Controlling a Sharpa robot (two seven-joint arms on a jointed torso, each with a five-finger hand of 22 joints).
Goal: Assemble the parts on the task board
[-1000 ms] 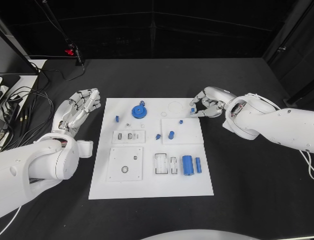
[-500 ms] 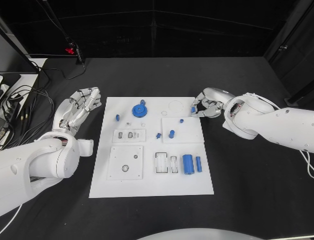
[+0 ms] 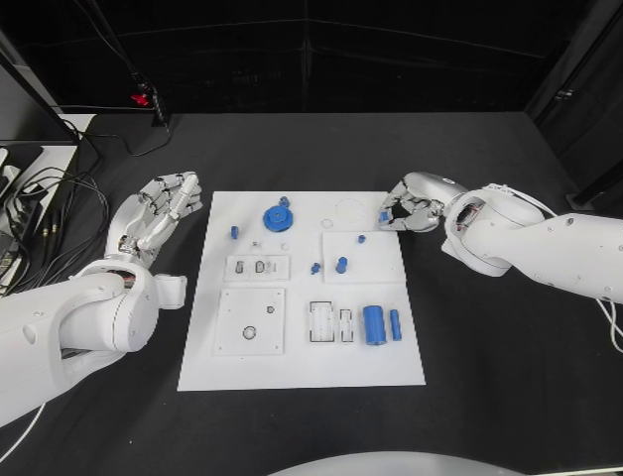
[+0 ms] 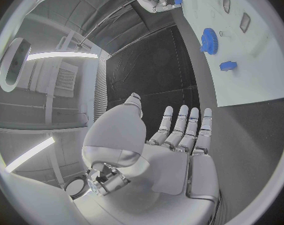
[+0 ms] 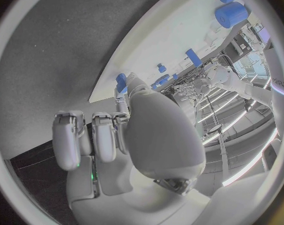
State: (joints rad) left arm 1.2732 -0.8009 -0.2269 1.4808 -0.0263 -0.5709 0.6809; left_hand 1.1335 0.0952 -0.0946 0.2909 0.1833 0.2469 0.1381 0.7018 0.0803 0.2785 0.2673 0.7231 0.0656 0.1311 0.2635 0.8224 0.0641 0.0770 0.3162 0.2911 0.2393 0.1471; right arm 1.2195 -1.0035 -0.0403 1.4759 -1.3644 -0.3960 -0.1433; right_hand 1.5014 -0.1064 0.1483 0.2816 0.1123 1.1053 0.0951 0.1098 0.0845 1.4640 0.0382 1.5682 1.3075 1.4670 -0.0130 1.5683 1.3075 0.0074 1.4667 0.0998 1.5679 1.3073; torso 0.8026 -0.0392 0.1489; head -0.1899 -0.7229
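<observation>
While the left hand (image 3: pixel 158 210) is held on its side above the black worktop (image 3: pixel 512 357) just beside the task board's (image 3: pixel 301 369) left edge, its fingers are stretched out straight and close together, pointing away from the robot, and it holds nothing; the left wrist view shows the same open palm (image 4: pixel 173 150) with the fingers (image 4: pixel 193 127) side by side over the dark surface. The right hand (image 3: pixel 412 210) sits at the board's far right corner, its fingers curled inward and pinching a small blue part (image 3: pixel 385 215) right at the board's edge; in the right wrist view that blue part (image 5: pixel 121 80) shows at the fingertips against the white plate (image 5: pixel 161 40). The right arm reaches in from the side with its wrist bent toward the board. On the board lie a blue gear (image 3: pixel 278 218) near the far edge, a small blue peg (image 3: pixel 233 232) to its left, further small blue pieces near the middle, and two blue cylinders (image 3: pixel 380 325) side by side toward the near right
</observation>
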